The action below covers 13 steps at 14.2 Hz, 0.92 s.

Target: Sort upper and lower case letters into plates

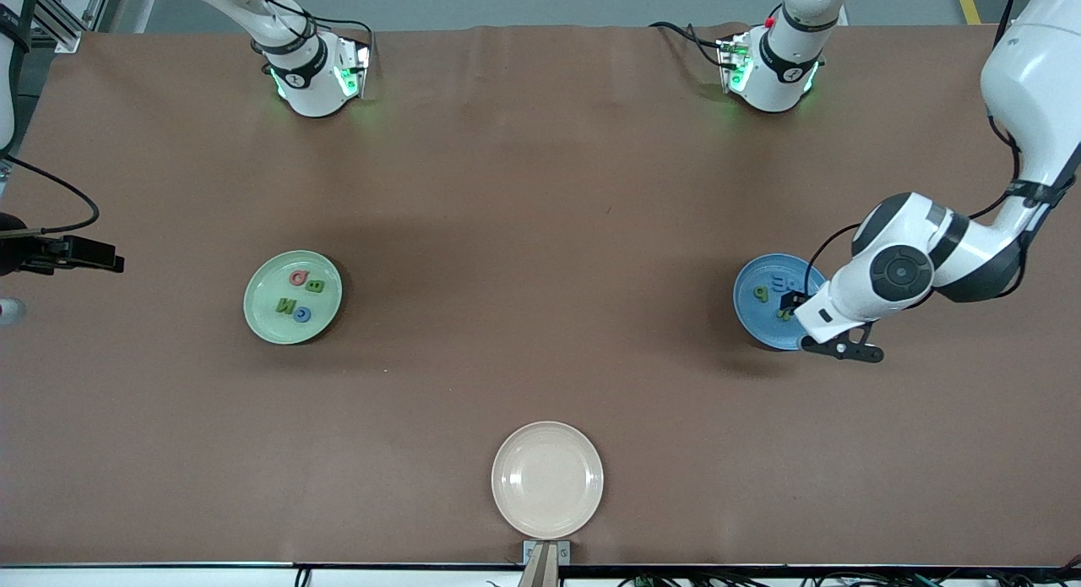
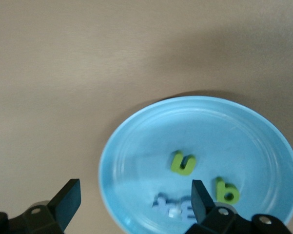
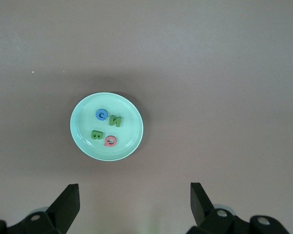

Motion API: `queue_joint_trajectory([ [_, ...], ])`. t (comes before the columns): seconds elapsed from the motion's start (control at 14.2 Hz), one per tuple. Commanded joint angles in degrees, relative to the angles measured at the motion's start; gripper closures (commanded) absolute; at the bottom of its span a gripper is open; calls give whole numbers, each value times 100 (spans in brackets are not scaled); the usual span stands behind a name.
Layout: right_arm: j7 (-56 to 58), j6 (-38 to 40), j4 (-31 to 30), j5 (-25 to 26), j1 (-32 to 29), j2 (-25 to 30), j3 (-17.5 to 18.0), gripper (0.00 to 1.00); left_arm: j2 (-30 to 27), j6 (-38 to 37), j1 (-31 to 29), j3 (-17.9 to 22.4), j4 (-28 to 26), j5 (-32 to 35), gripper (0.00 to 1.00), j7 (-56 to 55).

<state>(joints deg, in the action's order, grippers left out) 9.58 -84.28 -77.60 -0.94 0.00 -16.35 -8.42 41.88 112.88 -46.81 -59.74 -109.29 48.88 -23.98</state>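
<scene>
The blue plate (image 1: 752,317) lies toward the left arm's end of the table. It holds two green letters (image 2: 183,163) (image 2: 227,191) and some pale blue letters (image 2: 175,208). My left gripper (image 2: 135,202) hovers low over this plate's (image 2: 234,131) rim, open and holding nothing; in the front view the left gripper (image 1: 798,311) covers part of the plate. The mint green plate (image 1: 255,317) toward the right arm's end carries a pink letter (image 1: 298,276), a green B (image 1: 315,285), a green N (image 1: 285,307) and a blue C (image 1: 302,314). My right gripper (image 3: 135,204) waits high up, open and empty, looking down on the mint plate (image 3: 83,139).
A cream-beige plate (image 1: 547,479) with nothing in it sits at the table edge nearest the front camera, midway between the arms. The two arm bases (image 1: 317,76) (image 1: 773,72) stand at opposite ends of the table. Brown tabletop (image 1: 540,258) spreads between the plates.
</scene>
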Motion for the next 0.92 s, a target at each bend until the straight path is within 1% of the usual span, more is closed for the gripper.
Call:
queue_joint_trajectory([
  [0.0,53,69,-115,-73,-97,237,139,0,-137,-196,-47,-91,109,-203,0,86],
  [0.07,53,78,-167,-73,-88,342,139,0,-137,-196,-47,-91,127,-212,0,78],
  [0.35,62,87,-782,-64,-70,1071,139,0,-128,-196,-47,-91,144,-291,0,78],
  [0.49,53,87,-976,-55,-70,1344,139,0,-137,-205,-56,-91,162,-300,0,60],
  [0.71,-104,236,-959,-46,-9,1546,147,0,-119,-205,-65,-91,215,-326,0,7],
  [0.85,-359,359,-924,-29,18,1626,304,0,-128,-223,-56,-91,232,-423,0,51],
])
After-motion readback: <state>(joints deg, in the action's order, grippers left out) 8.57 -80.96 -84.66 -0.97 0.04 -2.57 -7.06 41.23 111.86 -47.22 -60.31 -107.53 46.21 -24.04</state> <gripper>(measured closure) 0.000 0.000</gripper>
